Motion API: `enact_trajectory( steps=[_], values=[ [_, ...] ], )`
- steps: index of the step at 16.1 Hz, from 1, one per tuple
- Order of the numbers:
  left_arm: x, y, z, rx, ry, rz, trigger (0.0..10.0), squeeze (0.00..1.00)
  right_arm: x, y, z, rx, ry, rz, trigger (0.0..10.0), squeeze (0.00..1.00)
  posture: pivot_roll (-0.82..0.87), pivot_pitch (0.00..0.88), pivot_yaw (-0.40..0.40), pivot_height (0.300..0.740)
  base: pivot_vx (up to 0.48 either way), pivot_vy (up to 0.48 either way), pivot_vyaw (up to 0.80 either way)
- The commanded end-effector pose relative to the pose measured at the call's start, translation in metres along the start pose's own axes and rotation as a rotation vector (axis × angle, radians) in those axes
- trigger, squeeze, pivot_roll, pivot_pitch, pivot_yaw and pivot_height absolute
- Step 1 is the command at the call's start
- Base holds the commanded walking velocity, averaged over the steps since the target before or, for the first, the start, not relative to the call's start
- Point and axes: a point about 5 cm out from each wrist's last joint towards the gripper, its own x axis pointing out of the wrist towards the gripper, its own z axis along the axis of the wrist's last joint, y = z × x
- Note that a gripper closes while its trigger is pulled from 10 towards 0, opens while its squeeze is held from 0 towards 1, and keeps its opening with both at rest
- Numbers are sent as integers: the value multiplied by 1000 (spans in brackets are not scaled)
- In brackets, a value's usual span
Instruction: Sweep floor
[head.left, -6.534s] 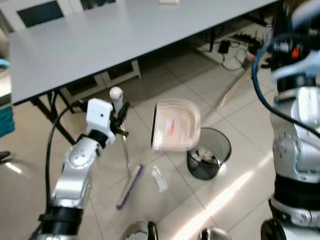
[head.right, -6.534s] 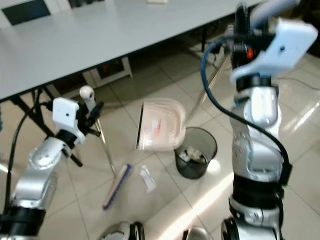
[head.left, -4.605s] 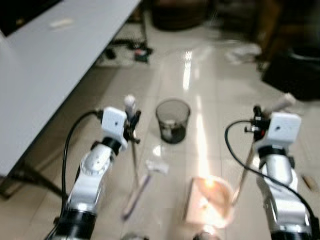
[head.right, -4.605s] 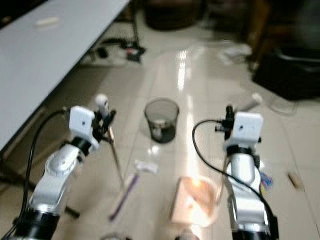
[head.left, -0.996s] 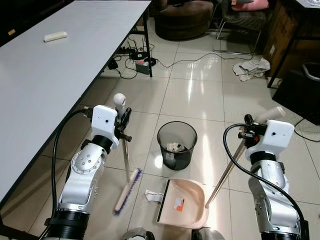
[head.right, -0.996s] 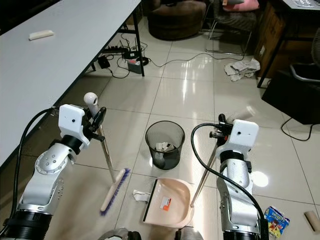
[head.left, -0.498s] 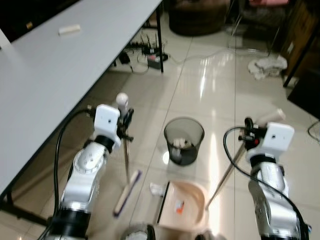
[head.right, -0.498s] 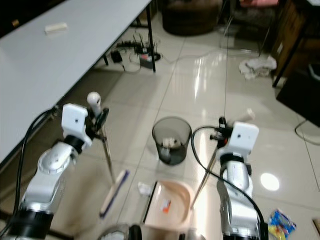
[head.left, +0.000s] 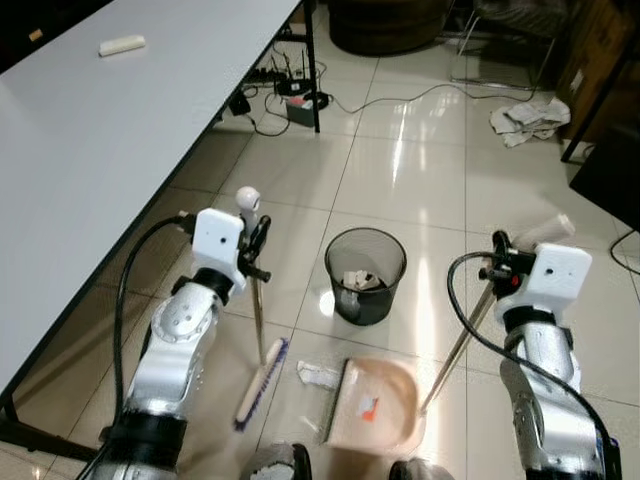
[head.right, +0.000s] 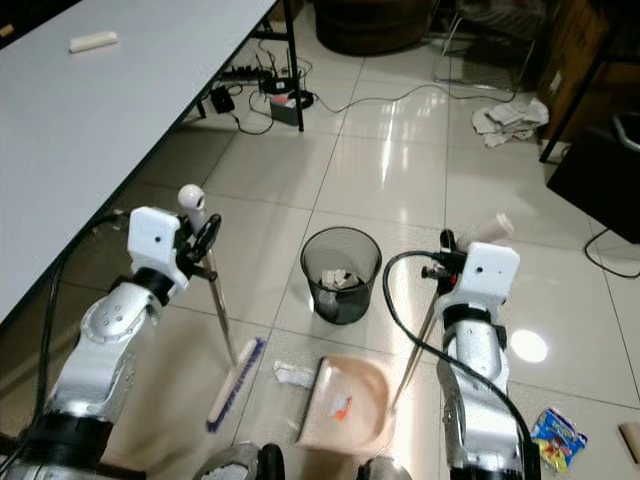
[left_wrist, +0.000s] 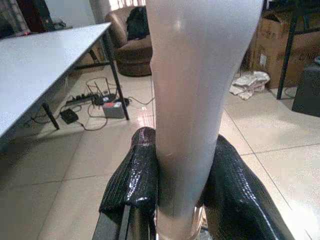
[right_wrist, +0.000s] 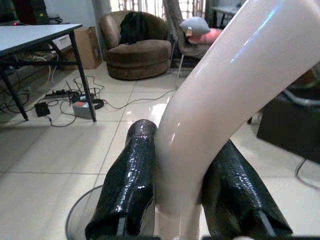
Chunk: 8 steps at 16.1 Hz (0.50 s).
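Observation:
My left gripper (head.left: 255, 243) is shut on the pale handle (left_wrist: 190, 100) of a broom, near its top. The broom's purple-bristled head (head.left: 261, 383) rests on the tile floor. My right gripper (head.left: 497, 264) is shut on the long handle (right_wrist: 210, 125) of a pink dustpan (head.left: 375, 405). The dustpan lies on the floor in front of my feet. A white crumpled scrap (head.left: 318, 375) lies between the broom head and the dustpan's open edge. Just beyond them stands a black mesh bin (head.left: 365, 275) with paper scraps inside.
A long grey table (head.left: 100, 130) runs along the left, with black legs and a tangle of cables (head.left: 290, 95) at its far end. A crumpled cloth (head.left: 530, 115) lies at the far right. A snack packet (head.right: 553, 437) lies on the floor at my right.
The dustpan, tilted above the bin 6.5 s ago, now rests on the floor. In the last second only the view shifted; both grips are unchanged.

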Motion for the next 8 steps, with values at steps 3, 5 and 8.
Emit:
enact_trajectory(
  steps=[3,5,8],
  values=[
    [19,4,5,53,-38,57,10000,0,17,-1,7,-86,-74,8,10000,0,1,146,108,740,0,0,0],
    [27,7,7,87,-86,95,10000,0,27,1,6,-186,-90,50,10000,0,-1,184,106,740,0,0,0],
    [34,9,8,74,-131,120,10000,0,33,-1,-1,-245,-92,71,10000,0,10,236,99,740,0,0,0]
  ],
)
